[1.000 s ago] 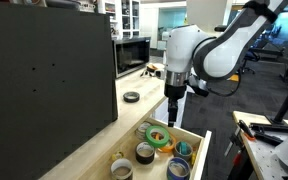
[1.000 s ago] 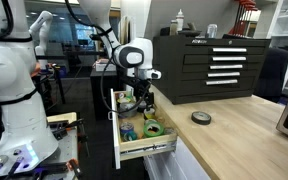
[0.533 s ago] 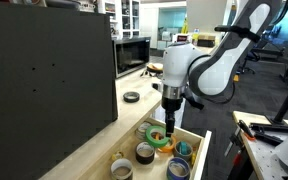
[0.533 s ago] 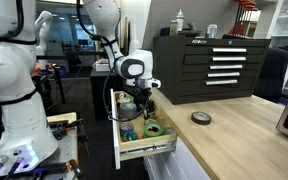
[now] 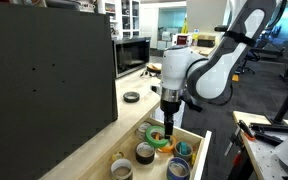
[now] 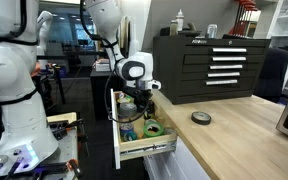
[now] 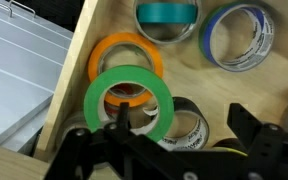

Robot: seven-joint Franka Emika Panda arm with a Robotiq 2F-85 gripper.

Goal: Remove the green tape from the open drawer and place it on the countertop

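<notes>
The green tape [image 7: 129,100] lies in the open drawer [image 7: 109,25], resting on an orange roll [image 7: 127,58]. In both exterior views the green tape [image 5: 159,139] [image 6: 152,128] sits in the light-wood drawer [image 5: 200,150] [image 6: 147,151] beside the pale countertop [image 5: 134,117] [image 6: 229,135]. My gripper [image 7: 184,125] is open and low over the drawer. One finger is at the green ring's hole, the other is well outside it past a black roll [image 7: 189,128]. It also shows in both exterior views [image 5: 168,128] [image 6: 141,108]. It holds nothing.
The drawer also holds a teal roll [image 7: 166,12], a blue-and-white roll [image 7: 237,35] and other rolls. A black roll [image 5: 131,97] [image 6: 200,118] lies on the countertop. A black tool chest [image 6: 214,60] and a microwave [image 5: 134,52] stand at the back.
My gripper has come down from above the drawer to the green tape, then barely moved in the last half second. The tapes have not moved.
</notes>
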